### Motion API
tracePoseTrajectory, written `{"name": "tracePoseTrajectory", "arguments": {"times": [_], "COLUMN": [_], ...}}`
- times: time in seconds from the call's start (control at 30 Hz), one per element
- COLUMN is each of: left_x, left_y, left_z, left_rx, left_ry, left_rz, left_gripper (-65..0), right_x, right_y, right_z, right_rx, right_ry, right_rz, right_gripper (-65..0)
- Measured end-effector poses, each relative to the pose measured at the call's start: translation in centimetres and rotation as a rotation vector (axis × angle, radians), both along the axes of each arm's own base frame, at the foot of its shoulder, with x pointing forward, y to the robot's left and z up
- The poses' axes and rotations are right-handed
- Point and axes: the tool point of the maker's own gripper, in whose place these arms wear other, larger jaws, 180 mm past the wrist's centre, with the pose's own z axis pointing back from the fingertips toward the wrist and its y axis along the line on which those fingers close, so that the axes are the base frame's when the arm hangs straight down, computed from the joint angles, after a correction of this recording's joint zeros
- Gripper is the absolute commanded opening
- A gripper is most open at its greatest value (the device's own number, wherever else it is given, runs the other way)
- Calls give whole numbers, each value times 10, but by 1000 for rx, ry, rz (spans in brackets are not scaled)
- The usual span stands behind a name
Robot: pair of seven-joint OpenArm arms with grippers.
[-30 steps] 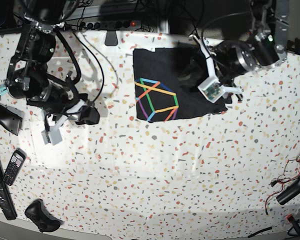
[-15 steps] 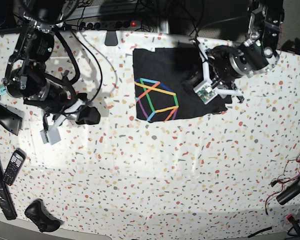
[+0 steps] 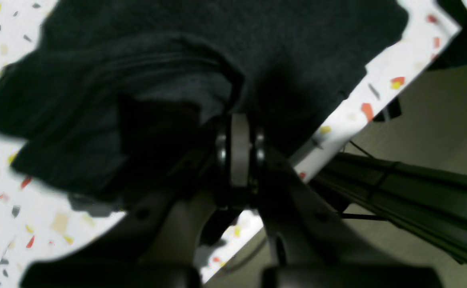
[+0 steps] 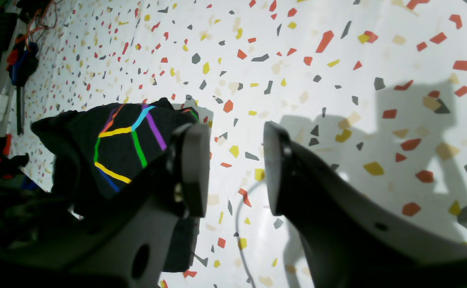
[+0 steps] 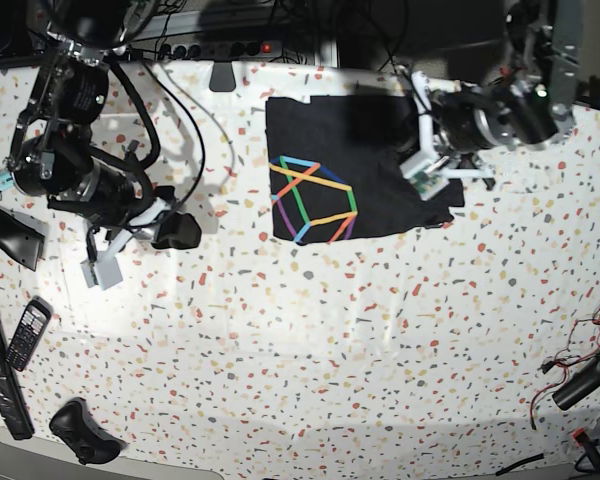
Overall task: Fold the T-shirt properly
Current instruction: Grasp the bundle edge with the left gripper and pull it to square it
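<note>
The left gripper (image 3: pixel 239 132) is shut but empty above the black T-shirt (image 5: pixel 350 165) at its right edge (right gripper (image 4: pixel 235 164) open, empty); a thin pinch could slip, undoing the fold.

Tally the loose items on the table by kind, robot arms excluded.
T-shirt: 1
Mobile phone: 1
Black game controller: 1
Long black bars at the table's left edge: 2
Total: 5

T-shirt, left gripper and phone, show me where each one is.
T-shirt (image 5: pixel 320 140): base view, plain black cloth above the print.
Left gripper (image 3: pixel 239 120): left wrist view, closed fingertips.
Phone (image 5: pixel 27 334): base view, its keypad.
</note>
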Motion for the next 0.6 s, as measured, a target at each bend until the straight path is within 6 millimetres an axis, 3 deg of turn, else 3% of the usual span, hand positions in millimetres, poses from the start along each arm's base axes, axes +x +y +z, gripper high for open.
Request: {"name": "tracePoseTrajectory", "arguments": {"times": [0.1, 0.2, 0.4, 0.6], "left_x": [7, 0, -34, -38], "left_y": [35, 67, 91, 126], "left_z": [6, 5, -12, -20], "left_rx": [7, 29, 76, 191], "left_ry": [-17, -3, 72, 71], "left_rz": [74, 136, 189, 297], "left_gripper": [-650, -650, -650, -650], "right_x": [0, 0, 0, 0], "right_y": [0, 0, 2, 3], "right_z": [0, 0, 2, 3], "right_rx": [0, 0, 18, 21], "right_ry": [-1, 0, -7, -8], "right_rz": [0, 0, 5, 7], "right_gripper": [-432, -432, -432, -432]}}
